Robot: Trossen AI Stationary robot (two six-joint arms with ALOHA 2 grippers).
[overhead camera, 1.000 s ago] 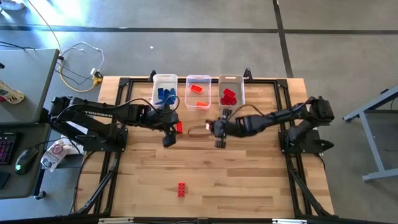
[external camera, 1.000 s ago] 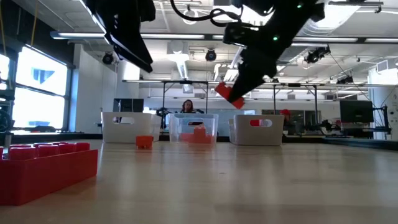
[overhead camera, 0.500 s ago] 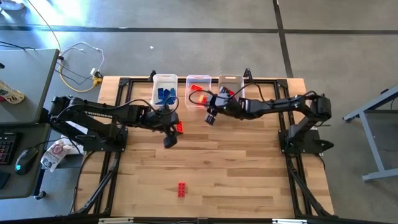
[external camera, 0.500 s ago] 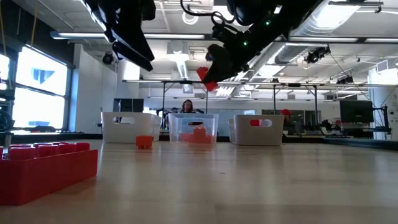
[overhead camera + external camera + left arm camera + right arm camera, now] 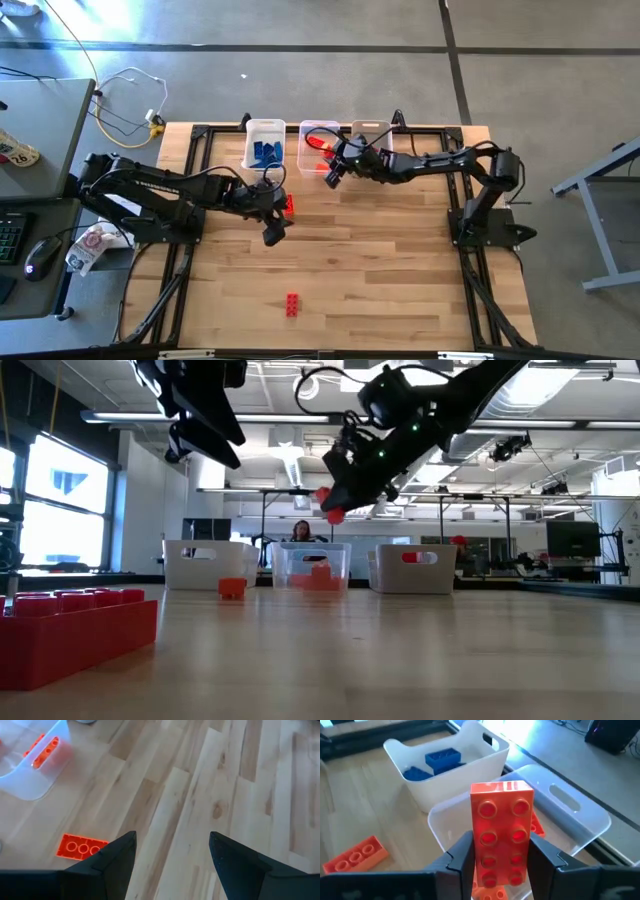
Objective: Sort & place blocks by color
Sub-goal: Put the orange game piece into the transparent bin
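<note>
Right tool (image 5: 501, 851), clenched on an orange block (image 5: 501, 832), has swung from mid-tabletop to above the middle bin (image 5: 570, 815); drop likely next; left tool (image 5: 172, 851) hovers released.

Orange 2x4 studded block (image 5: 501, 834) clamped in right end effector (image 5: 333, 172), studs facing wrist camera, held in the air above the middle bin. Blue blocks (image 5: 265, 153) piled in the left bin. Orange blocks (image 5: 318, 576) in the middle bin, partly hidden. Flat orange block (image 5: 81, 846) lies on table (image 5: 380, 260) just in front of the bins, studs down. Red block (image 5: 291, 304) lies alone near the table's front edge, well apart from the rest.
</note>
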